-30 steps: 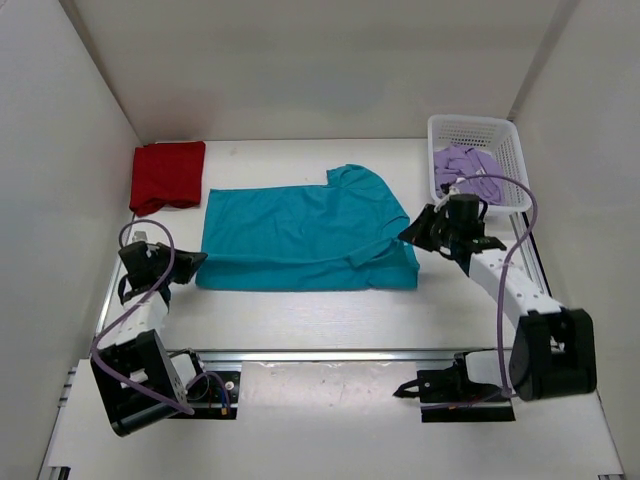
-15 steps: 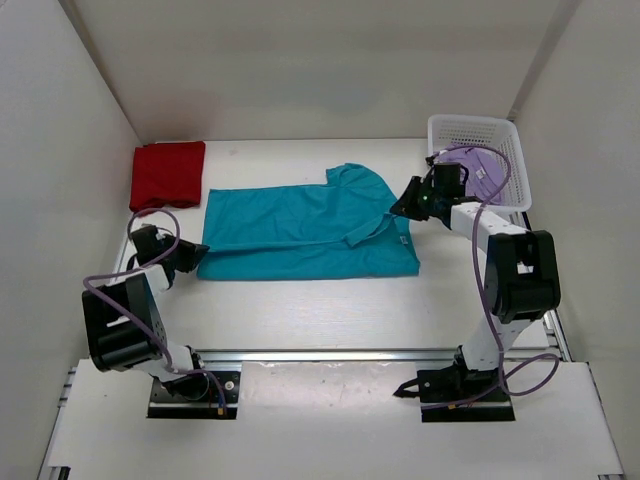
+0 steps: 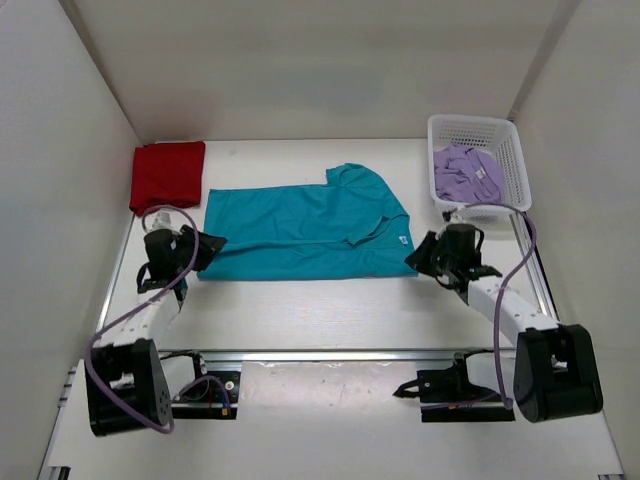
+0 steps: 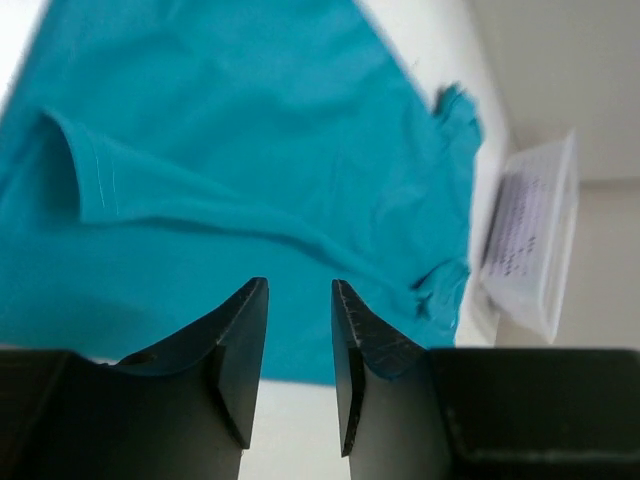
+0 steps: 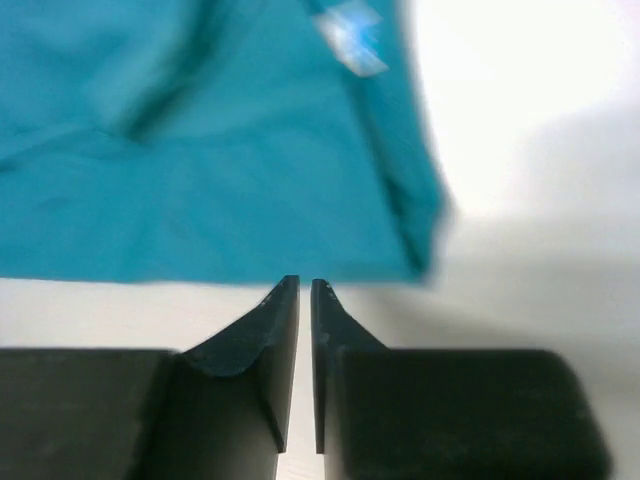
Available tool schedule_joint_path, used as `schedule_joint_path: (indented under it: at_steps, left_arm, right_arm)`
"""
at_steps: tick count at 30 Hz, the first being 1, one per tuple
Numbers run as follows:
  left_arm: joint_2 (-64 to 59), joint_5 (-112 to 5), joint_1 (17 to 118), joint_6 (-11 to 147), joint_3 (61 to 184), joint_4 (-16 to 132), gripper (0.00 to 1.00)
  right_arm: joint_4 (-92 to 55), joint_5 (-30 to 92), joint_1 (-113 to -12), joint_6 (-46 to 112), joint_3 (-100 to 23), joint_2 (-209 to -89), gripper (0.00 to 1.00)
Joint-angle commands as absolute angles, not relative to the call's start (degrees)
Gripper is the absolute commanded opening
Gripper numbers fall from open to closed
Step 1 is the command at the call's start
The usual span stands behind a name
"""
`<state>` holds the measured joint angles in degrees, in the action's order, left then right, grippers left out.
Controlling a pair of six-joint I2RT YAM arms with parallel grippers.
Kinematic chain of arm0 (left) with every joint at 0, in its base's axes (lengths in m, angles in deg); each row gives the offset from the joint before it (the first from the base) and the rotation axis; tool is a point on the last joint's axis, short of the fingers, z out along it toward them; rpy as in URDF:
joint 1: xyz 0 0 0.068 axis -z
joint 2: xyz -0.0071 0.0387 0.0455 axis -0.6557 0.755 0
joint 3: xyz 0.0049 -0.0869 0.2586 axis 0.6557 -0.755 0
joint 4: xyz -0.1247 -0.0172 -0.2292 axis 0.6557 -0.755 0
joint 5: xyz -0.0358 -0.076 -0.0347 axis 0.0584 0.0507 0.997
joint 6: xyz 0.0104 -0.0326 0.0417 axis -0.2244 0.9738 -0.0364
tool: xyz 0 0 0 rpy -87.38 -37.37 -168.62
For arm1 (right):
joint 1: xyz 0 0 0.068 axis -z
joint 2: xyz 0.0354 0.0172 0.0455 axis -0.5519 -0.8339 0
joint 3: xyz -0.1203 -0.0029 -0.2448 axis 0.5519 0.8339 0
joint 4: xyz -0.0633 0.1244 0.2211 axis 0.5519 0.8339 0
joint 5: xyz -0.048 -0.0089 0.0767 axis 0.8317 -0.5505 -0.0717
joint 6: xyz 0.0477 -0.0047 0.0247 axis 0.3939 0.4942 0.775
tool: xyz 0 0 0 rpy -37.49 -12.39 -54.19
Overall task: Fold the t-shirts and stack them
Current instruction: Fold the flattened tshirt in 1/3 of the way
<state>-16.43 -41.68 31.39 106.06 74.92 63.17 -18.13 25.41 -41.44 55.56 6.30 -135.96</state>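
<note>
- Three t-shirts are in view, and the teal blue shirt (image 3: 300,232) lies flat across the middle of the tabletop (image 3: 300,310). It is doubled lengthwise, with its collar toward the right and a sleeve lying over its right part.
- A small pale label (image 5: 350,35) shows on the cloth near the shirt's near right corner.
- The dark red shirt (image 3: 167,175) sits folded in the far left corner, just beside the teal one but apart from it.
- The lavender shirt (image 3: 467,174) lies crumpled inside the white lattice basket (image 3: 470,127) in the far right corner.
- The left end effector (image 4: 298,300) hovers at the teal shirt's near left corner. Its fingers (image 4: 240,350) are narrowly parted, and no cloth is seen pinched between them.
- The right end effector (image 5: 305,290) sits just off the teal shirt's near right corner, over bare tabletop. It is clenched, with only a sliver of gap left, and it grips nothing.
- Both arms reach out from the near edge, one on each side of the teal shirt.
</note>
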Motion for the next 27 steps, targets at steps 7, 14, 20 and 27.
schedule_joint_path:
  at_steps: [7, 14, 20, 27]
  left_arm:
    - [-2.70, -41.55, 39.83, 109.08, 74.10, 70.38, 0.39]
    - [3.54, -39.96, 35.27, 110.74, 70.94, 73.72, 0.35]
    - [7.15, -36.53, 31.57, 113.38, 69.09, 75.57, 0.33]
    - [-0.21, -34.78, 29.03, 113.21, 64.62, 70.75, 0.34]
  right_arm:
    - [-21.24, 29.44, -37.19, 55.46, 14.65, -135.00, 0.44]
    - [-27.13, 28.74, -37.10, 57.39, 12.02, -144.40, 0.24]
    - [-22.66, 30.66, -35.00, 57.39, 12.53, -142.59, 0.00]
    - [-13.88, 26.98, -32.18, 58.80, 19.04, -130.64, 0.00]
